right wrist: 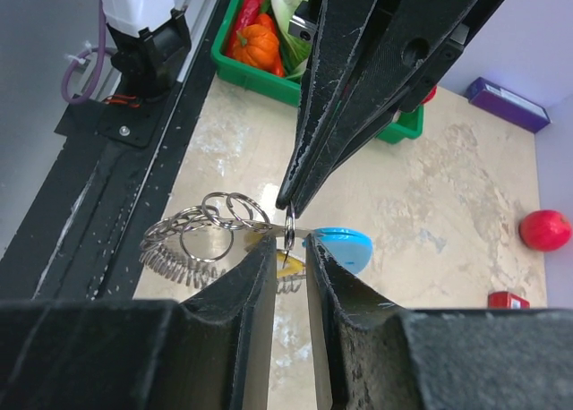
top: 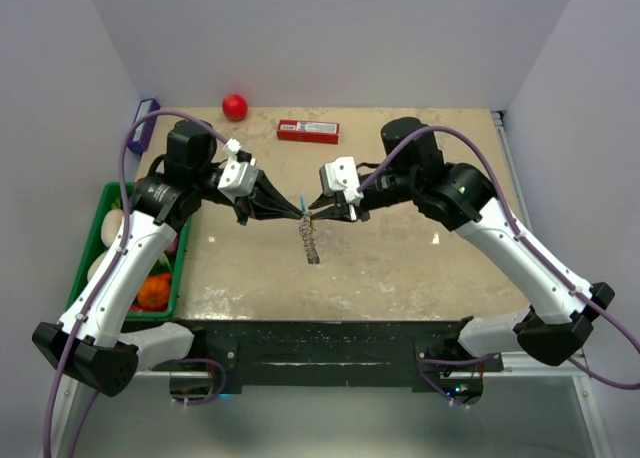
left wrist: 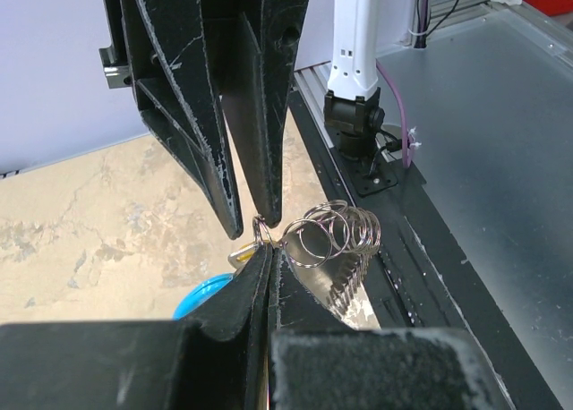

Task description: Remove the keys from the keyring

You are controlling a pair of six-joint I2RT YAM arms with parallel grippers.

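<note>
The keyring (top: 310, 244) is a chain of silvery rings with a light-blue piece, hanging above the table between both grippers. My left gripper (top: 298, 212) is shut on one small ring at the chain's top; in the left wrist view its tips (left wrist: 268, 251) pinch that ring, with the ring coil (left wrist: 336, 235) to the right and the blue piece (left wrist: 201, 298) to the left. My right gripper (top: 315, 215) is narrowly open, its jaws on either side of the same small ring (right wrist: 290, 226). A small brass-yellow key (right wrist: 291, 265) hangs just under that ring, half hidden by my fingers (right wrist: 260, 267).
A red ball (top: 234, 106) and a red box (top: 307, 131) lie at the back of the table. A green bin (top: 182, 278) of vegetables stands at the left edge. A purple object (top: 146, 113) sits in the back left corner. A black strip runs along the front edge.
</note>
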